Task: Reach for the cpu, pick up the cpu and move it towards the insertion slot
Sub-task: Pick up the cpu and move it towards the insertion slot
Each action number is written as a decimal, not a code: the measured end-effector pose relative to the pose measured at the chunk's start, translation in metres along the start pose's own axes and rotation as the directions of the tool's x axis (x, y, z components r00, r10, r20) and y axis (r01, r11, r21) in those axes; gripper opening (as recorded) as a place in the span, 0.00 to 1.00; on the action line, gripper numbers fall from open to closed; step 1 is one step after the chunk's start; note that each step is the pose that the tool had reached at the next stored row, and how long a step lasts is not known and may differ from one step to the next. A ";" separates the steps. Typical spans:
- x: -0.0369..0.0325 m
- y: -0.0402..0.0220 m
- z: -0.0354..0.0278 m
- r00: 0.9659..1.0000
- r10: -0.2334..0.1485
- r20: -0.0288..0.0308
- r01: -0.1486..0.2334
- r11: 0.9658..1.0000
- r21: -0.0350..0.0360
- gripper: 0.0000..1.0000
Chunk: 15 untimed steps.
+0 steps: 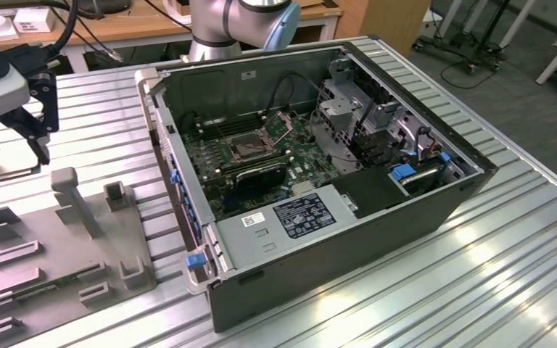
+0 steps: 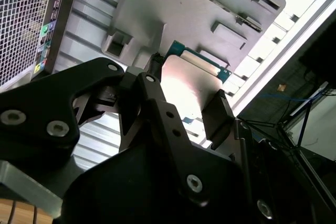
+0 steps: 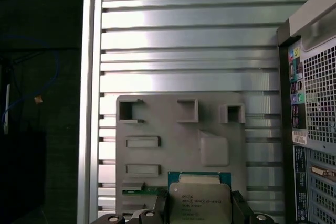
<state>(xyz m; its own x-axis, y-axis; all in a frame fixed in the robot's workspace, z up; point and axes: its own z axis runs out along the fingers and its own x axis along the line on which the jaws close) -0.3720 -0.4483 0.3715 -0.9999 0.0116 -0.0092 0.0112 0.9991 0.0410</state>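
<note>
The cpu (image 3: 199,201) was held in the end effector (image 3: 200,209), with its pale metal top facing the camera in both wrist views (image 2: 191,85). The black fingers (image 2: 219,115) had closed to the chip's width and pressed on two of its opposite edges, so the grasp was narrow and firm.

In the exterior view the end effector (image 1: 8,161) hung above the tabletop (image 1: 510,275) near its edge at the exterior view's left, beyond the far end of the grey tray (image 1: 27,264). The first wrist view showed the chip in front of the tray (image 3: 173,129), covering part of it. The chip was clear of the tray surface.

The insertion slot (image 1: 243,148) sat on the green board inside the open computer case (image 1: 356,239), well apart from the end effector.

**Obscured or cut off:**
- The chip's near edge was cut off by the frame in the first wrist view.
- Both gripped edges lay behind the fingers.
- In the exterior view the chip was hard to make out between the fingers.
- The arm (image 1: 244,22) was cut off at the frame's top.
</note>
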 end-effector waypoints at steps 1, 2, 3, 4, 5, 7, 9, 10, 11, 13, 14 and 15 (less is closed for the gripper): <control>-0.0006 0.0000 0.0001 1.000 0.000 0.000 0.000 1.000 0.000 0.55; -0.0017 0.0000 0.0002 1.000 0.000 0.000 0.000 1.000 0.000 0.55; -0.0025 0.0000 0.0003 1.000 0.000 0.000 0.000 1.000 0.000 0.55; -0.0034 0.0000 0.0004 1.000 0.000 0.000 0.000 1.000 0.000 0.55; -0.0042 0.0000 0.0005 1.000 0.000 0.000 0.000 1.000 0.000 0.55; -0.0053 0.0001 0.0007 1.000 0.000 0.000 0.000 1.000 0.000 0.55; -0.0064 0.0000 0.0008 1.000 0.000 0.000 0.000 1.000 0.000 0.55; -0.0070 0.0001 0.0010 1.000 0.000 0.000 0.000 1.000 0.000 0.55; -0.0077 0.0001 0.0010 1.000 0.000 0.000 0.000 1.000 0.000 0.55; -0.0090 0.0001 0.0011 1.000 0.000 0.000 0.000 1.000 0.000 0.55; -0.0096 0.0001 0.0012 1.000 0.000 0.000 0.000 1.000 0.000 0.55; -0.0100 0.0001 0.0013 1.000 0.000 0.000 0.000 1.000 0.000 0.55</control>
<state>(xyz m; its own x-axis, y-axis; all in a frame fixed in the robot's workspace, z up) -0.3620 -0.4483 0.3703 -0.9999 0.0116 -0.0094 0.0112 0.9991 0.0410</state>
